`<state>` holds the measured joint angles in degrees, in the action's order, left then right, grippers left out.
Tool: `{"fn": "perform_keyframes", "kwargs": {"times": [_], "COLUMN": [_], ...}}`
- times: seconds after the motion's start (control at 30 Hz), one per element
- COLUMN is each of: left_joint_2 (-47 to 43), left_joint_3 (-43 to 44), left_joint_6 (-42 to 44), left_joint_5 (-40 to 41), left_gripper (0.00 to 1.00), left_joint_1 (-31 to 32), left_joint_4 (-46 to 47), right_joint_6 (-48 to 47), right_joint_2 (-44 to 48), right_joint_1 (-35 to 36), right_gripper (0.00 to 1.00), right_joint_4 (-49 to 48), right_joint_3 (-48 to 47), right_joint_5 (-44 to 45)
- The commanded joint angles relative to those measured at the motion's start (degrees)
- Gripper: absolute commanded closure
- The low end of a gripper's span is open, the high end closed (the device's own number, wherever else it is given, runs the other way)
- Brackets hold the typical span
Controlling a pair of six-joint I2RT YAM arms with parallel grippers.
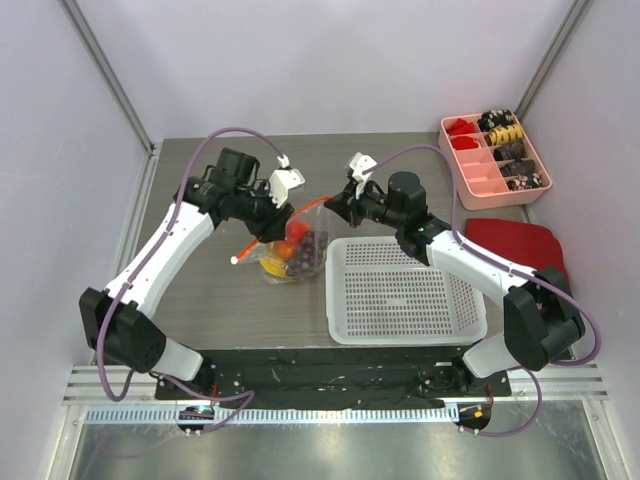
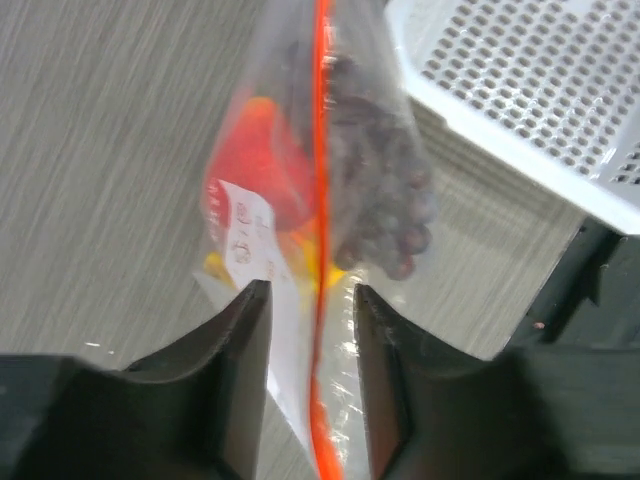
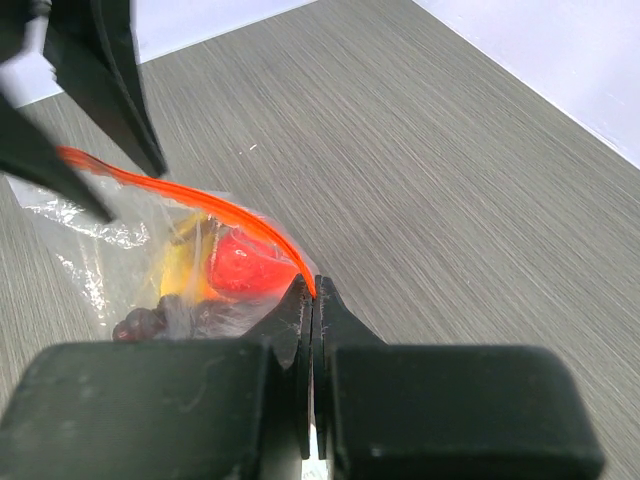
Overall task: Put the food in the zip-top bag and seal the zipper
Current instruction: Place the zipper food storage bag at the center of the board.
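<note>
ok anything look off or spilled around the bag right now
Nothing spilled: the food sits inside the zip-top bag. One oddity: the zipper bows in a curve rather than running straight, pinched by the right end effector while the left end effector only straddles it, fingers apart.

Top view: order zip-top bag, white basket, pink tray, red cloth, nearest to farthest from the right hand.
1. zip-top bag, pinched by the right hand, to its left.
2. white basket, just toward the bases.
3. pink tray, far right corner, and red cloth, right edge: too close to call.
</note>
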<state>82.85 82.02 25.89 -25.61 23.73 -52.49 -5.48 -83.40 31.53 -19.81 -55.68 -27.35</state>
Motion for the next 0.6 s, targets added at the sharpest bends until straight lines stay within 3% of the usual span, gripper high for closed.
{"fn": "perform_keyframes", "kwargs": {"times": [0.0,0.03,0.07,0.2,0.33,0.37,0.5,0.57], "left_joint_2": [3.3,4.6,5.2,9.6,15.4,18.5,26.0,28.8], "left_joint_3": [3.5,4.5,5.3,11.6,22.6,24.6,33.7,39.6], "left_joint_6": [-0.6,-0.3,0.3,2.4,2.0,2.0,2.0,3.0], "left_joint_5": [2.9,3.2,3.1,2.5,4.0,4.9,8.9,9.8], "left_gripper": [0.7,0.79,0.97,1.0,1.0,1.0,1.0,1.0], "left_joint_1": [-0.5,-0.4,-0.4,-0.8,-1.5,-1.6,-2.5,-2.9], "left_joint_4": [3.3,3.0,2.7,0.7,2.6,3.2,8.0,10.2], "right_joint_6": [0.1,0.0,-0.1,-1.5,-2.3,-1.9,0.5,1.8], "right_joint_2": [1.5,1.6,1.9,2.7,3.2,3.1,2.7,3.1], "right_joint_1": [0.3,0.3,0.4,0.3,-0.8,-1.1,-4.5,-6.0], "right_gripper": [0.99,0.99,0.99,0.99,0.54,0.28,0.01,0.0], "right_joint_4": [-4.2,-4.1,-4.0,-1.8,-0.4,-0.6,1.4,2.8], "right_joint_3": [-1.5,-1.3,-1.3,-1.4,-2.0,-2.2,-4.9,-5.6], "right_joint_5": [-0.7,0.0,0.5,3.4,7.4,9.5,11.9,12.0]}}
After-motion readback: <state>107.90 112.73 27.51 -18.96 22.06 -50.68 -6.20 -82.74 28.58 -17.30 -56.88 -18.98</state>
